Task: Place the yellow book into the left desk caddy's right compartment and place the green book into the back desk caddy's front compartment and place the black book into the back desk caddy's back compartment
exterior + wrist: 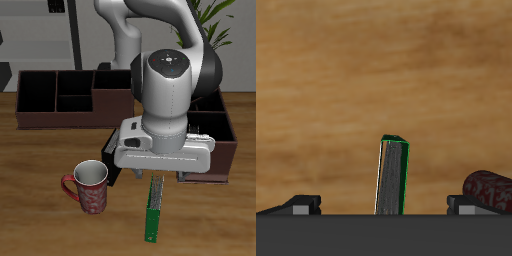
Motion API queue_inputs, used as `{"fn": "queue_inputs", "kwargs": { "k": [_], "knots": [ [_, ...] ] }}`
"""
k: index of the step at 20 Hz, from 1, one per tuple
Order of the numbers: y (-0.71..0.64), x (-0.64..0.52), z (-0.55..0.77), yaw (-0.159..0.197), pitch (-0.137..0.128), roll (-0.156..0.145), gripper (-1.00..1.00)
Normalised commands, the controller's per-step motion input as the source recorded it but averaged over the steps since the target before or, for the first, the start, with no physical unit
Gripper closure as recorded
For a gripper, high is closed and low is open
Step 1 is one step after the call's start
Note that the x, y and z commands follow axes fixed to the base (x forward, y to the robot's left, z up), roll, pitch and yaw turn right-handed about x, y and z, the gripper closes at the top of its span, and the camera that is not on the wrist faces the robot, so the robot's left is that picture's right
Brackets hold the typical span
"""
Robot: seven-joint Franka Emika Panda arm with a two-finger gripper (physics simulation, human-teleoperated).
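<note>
The green book (152,215) stands on its edge on the wooden table, near the front edge. In the wrist view the green book (393,176) rises between my two fingertips (301,205), with a clear gap on each side. My gripper (153,182) hangs just above the book's back end and is open (384,205). A black book (111,152) peeks out from behind my hand, mostly hidden. The left desk caddy (222,140) sits just behind my hand. The back desk caddy (55,95) stands farther back at the other side. The yellow book is out of view.
A red patterned mug (88,187) stands close beside the green book, also seen next to one finger as the mug (488,188). My arm covers the table's middle in the exterior view.
</note>
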Motion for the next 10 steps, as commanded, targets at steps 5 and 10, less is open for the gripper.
{"fn": "queue_inputs", "kwargs": {
  "k": [5, 10],
  "knots": [
    [-0.15, 0.14, -0.24, -0.033, 0.01, -0.006, -1.0],
    [-0.08, 0.07, -0.25, 0.012, -0.009, -0.04, -1.0]
  ]
}}
